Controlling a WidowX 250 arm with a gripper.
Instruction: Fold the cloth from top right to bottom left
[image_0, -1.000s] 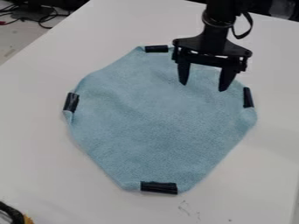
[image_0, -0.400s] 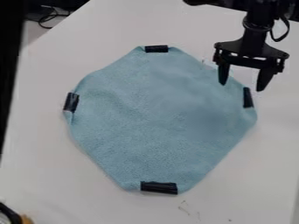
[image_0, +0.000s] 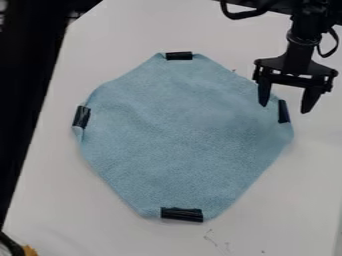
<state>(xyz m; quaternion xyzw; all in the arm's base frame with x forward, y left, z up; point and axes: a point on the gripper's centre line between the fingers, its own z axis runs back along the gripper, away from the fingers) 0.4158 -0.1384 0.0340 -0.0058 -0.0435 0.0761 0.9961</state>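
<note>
The black gripper (image_0: 286, 109) is at the upper right, open, with its two fingers pointing down on either side of the cloth's right-hand black tape piece. Nothing is held between them. A light blue cloth (image_0: 184, 135) lies spread out on the table, roughly eight-sided, its corners tucked in under strips of black tape at the top, left, right and bottom. The left fingertip overlaps the cloth's upper right edge, while the right one is over the white surface. Whether the fingertips touch the cloth I cannot tell.
The white table (image_0: 60, 200) surrounds the cloth. A large dark shape (image_0: 23, 95) stands along the left edge of the view. A black and yellow object (image_0: 17, 247) is at the lower left corner, and small marks dot the table below the cloth.
The gripper has moved right from over the cloth's upper part to its right edge, then slightly down. The dark shape has come into view at left. The cloth lies as before.
</note>
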